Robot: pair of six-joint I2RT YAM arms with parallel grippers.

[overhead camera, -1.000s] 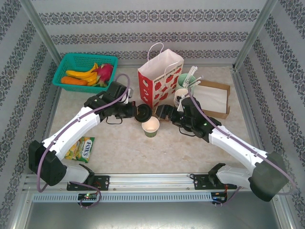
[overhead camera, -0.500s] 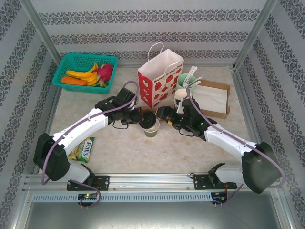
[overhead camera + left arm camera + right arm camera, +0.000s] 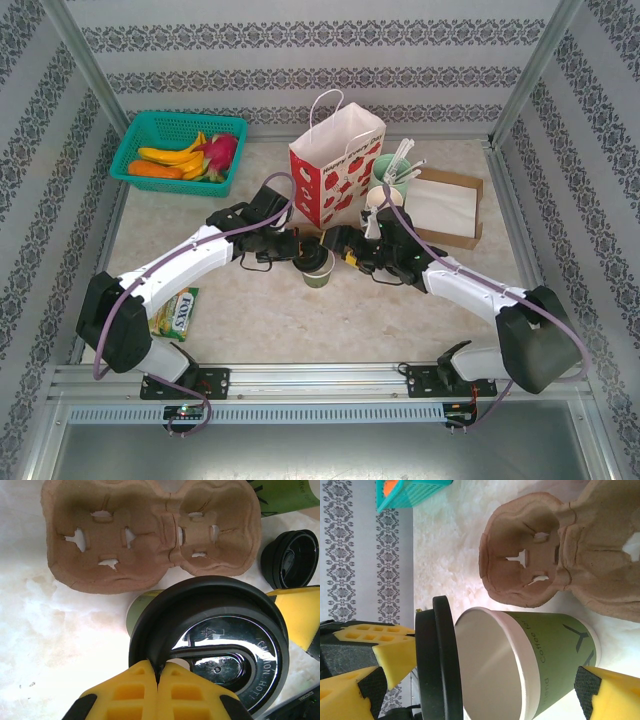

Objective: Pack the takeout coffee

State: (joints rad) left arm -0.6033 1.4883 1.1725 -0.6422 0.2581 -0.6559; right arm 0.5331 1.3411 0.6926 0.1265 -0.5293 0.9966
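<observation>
The takeout coffee cup [image 3: 318,274] [image 3: 555,655], dark green with a cream rim, stands empty on the table. My left gripper [image 3: 298,252] [image 3: 159,669] is shut on the edge of its round black lid [image 3: 215,630] [image 3: 437,665], which hangs just over the cup's mouth, slightly tilted and unseated. A sliver of the cup [image 3: 136,611] shows under the lid. My right gripper [image 3: 345,250] [image 3: 475,700] is open beside the cup, one finger [image 3: 612,697] by its base; it grips nothing.
A brown pulp cup carrier [image 3: 150,535] [image 3: 545,555] lies just behind the cup, a second black lid [image 3: 290,557] beside it. An apple-print paper bag [image 3: 335,165] stands behind. Nearby are a fruit basket [image 3: 150,135], a cardboard box [image 3: 478,215] and a candy packet [image 3: 175,312].
My left gripper lowered the lid to just over the cup's mouth. My right gripper moved left, closer to the cup, still open.
</observation>
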